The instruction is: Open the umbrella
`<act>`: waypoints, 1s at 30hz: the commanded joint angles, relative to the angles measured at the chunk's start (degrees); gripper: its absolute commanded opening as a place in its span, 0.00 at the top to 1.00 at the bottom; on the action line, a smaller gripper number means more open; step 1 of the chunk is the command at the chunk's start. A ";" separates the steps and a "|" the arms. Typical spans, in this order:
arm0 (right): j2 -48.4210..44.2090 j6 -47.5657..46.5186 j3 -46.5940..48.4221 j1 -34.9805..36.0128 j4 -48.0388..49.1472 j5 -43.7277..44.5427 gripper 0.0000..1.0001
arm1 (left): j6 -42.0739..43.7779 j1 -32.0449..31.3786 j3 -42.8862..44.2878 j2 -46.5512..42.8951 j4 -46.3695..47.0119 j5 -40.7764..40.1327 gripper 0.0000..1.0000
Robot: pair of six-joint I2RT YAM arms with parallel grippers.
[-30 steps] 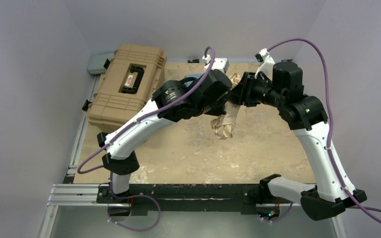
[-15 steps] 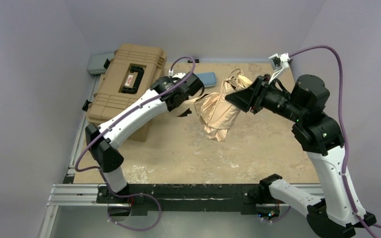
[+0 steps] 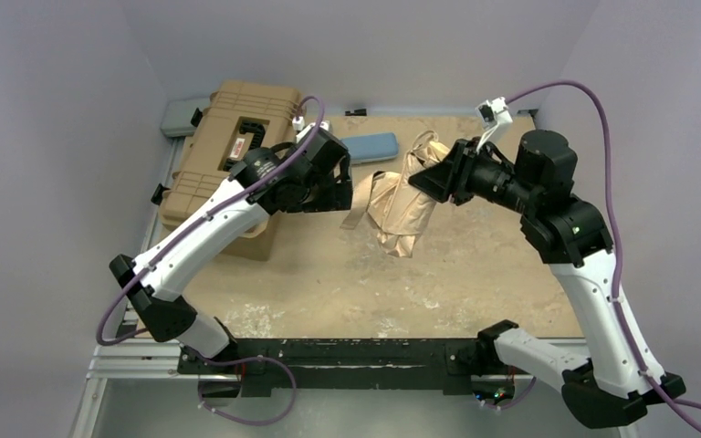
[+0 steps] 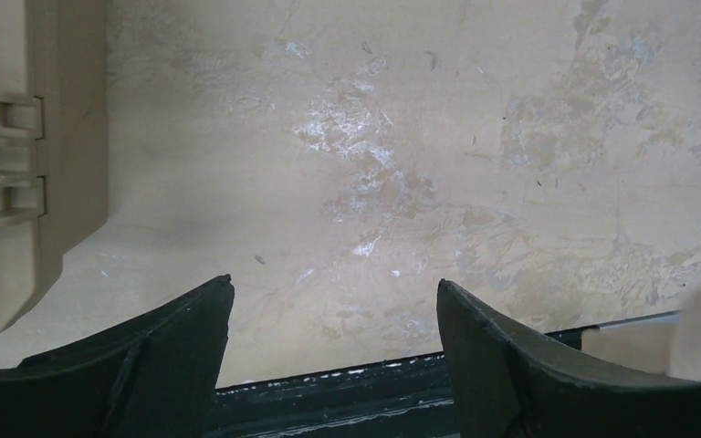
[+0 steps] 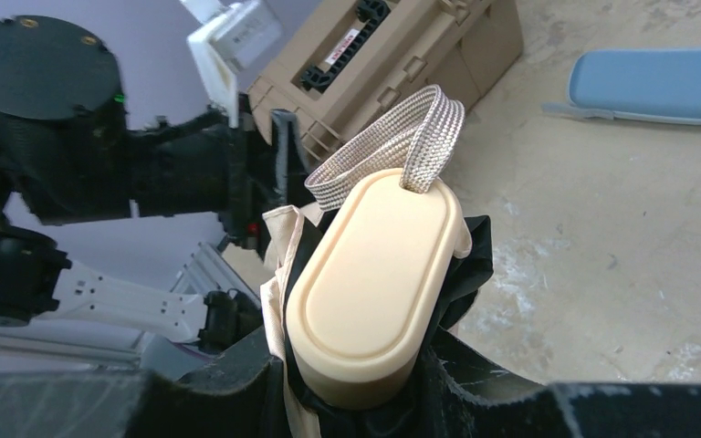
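Top view first. The left arm (image 3: 203, 233) sweeps up from its base at the near-left corner, elbow low by the rail and forearm slanting toward the middle. The left gripper (image 3: 343, 188) is out over the table (image 3: 329, 283), just beside the umbrella (image 3: 400, 208) and apparently clear of it. The right arm (image 3: 593, 274) climbs from the near-right base, bends sharply and drives its wrist leftward. The right gripper (image 3: 434, 181) is buried in the upper end of the umbrella's crumpled beige cloth. The bundle hangs over the far middle of the table; whether its low end touches the surface, I cannot tell. A tan hard case (image 3: 235, 155) sits at the far left and a blue sleeve (image 3: 371, 146) lies behind the umbrella. Plain lilac-grey walls (image 3: 64, 137) close in on three sides, and purple cables (image 3: 566, 87) loop off both wrists.

Left wrist now: the two black fingers (image 4: 178, 351) are spread wide with nothing between them. Below is only scuffed, white-flecked tabletop, with the case at the left edge and a black rail (image 4: 329, 401) along the bottom.

Right wrist: the fingers are clamped tight around the umbrella just below its oval beige handle (image 5: 374, 283), with black cloth bunched around it. A woven strap (image 5: 402, 146) loops off the handle's top.
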 commanded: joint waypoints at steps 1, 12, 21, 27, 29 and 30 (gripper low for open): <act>-3.36 -5.10 -5.61 -0.04 7.09 2.55 1.00 | 0.98 1.07 -1.33 -5.07 0.03 -1.26 0.20; -16.62 -13.41 -37.90 2.14 37.71 10.61 1.00 | -2.36 2.34 -13.98 -16.50 1.74 -0.02 0.20; -13.96 -15.14 -46.18 4.22 48.74 12.34 0.86 | -3.18 2.35 -23.62 -23.70 5.41 3.03 0.21; -7.01 -28.24 -44.05 11.39 55.15 22.13 0.71 | -2.56 2.33 -26.82 -26.84 6.45 4.09 0.21; -4.79 -32.48 -42.75 12.70 55.17 20.64 0.39 | -1.99 2.32 -27.34 -27.67 6.09 3.87 0.21; -4.49 -33.40 -42.67 13.54 54.88 20.27 0.07 | -1.85 2.31 -27.53 -28.05 5.94 3.69 0.21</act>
